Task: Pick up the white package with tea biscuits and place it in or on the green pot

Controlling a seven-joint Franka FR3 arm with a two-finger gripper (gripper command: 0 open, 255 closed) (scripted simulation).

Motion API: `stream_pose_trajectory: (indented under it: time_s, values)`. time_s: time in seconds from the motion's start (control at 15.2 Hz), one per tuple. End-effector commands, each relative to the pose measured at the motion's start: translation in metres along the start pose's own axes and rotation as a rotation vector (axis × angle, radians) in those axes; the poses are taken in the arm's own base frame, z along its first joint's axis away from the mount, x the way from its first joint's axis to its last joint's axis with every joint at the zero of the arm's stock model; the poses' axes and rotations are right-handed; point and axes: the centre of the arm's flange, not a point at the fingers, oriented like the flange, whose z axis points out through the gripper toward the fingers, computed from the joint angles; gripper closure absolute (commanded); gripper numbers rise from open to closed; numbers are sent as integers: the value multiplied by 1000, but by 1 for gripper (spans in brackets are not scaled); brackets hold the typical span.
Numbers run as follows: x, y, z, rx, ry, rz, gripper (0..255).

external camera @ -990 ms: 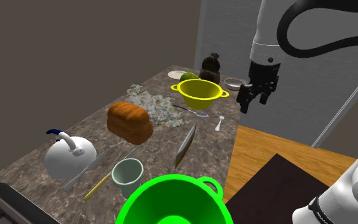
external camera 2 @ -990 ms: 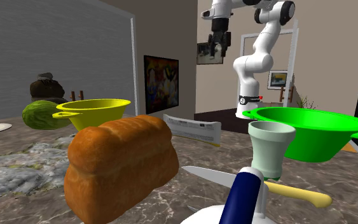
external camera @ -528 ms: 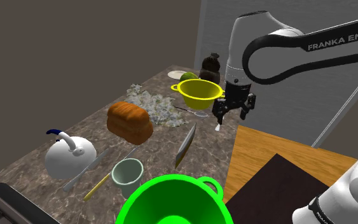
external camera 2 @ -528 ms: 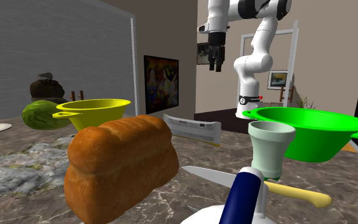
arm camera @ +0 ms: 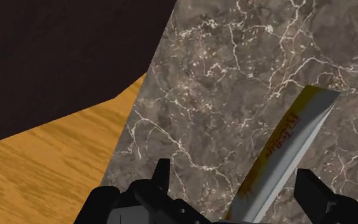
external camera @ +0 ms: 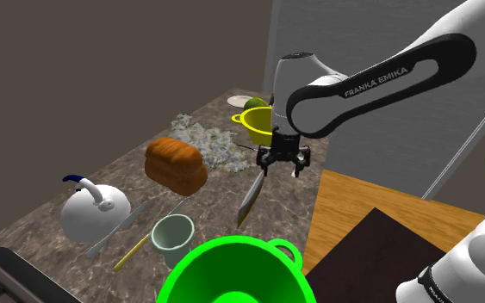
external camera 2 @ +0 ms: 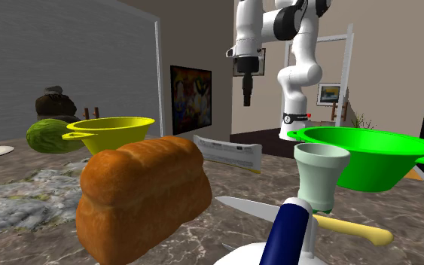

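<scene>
The tea biscuit package (external camera: 251,196) is a thin white pack standing on its long edge on the marble counter, between the yellow pot and the green pot (external camera: 232,272). My gripper (external camera: 282,165) hangs open just above the package's far end, pointing down. In the wrist view the package (arm camera: 287,153) runs slantwise under the gripper (arm camera: 234,177), with both fingers (arm camera: 161,173) wide apart and not touching it. From the second exterior view the gripper (external camera 2: 247,90) hovers above the package (external camera 2: 227,152), and the green pot (external camera 2: 368,154) sits to its right.
A bread loaf (external camera: 177,163), white kettle (external camera: 94,211), pale cup (external camera: 173,234) and knife (external camera: 120,228) crowd the counter (external camera: 292,202). The yellow pot (external camera: 256,126) stands behind my arm. The counter edge, wooden floor (arm camera: 50,172) and dark mat (arm camera: 63,57) lie close beside the gripper.
My gripper has come down and swung toward the shoulder view's left, from high beside the yellow pot to just above the package. Nothing on the counter has moved.
</scene>
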Motion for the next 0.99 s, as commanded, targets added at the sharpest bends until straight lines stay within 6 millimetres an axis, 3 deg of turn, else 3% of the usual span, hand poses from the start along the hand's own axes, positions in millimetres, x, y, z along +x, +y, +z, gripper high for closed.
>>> stream_pose_trajectory:
  time_s: [0.0, 0.53, 0.92]
  values:
    - [10, -15, 19, 11, -4, 79, 0]
    - [63, -70, 87, 48, -18, 372, 0]
    - [66, -74, 117, 50, -19, 387, 0]
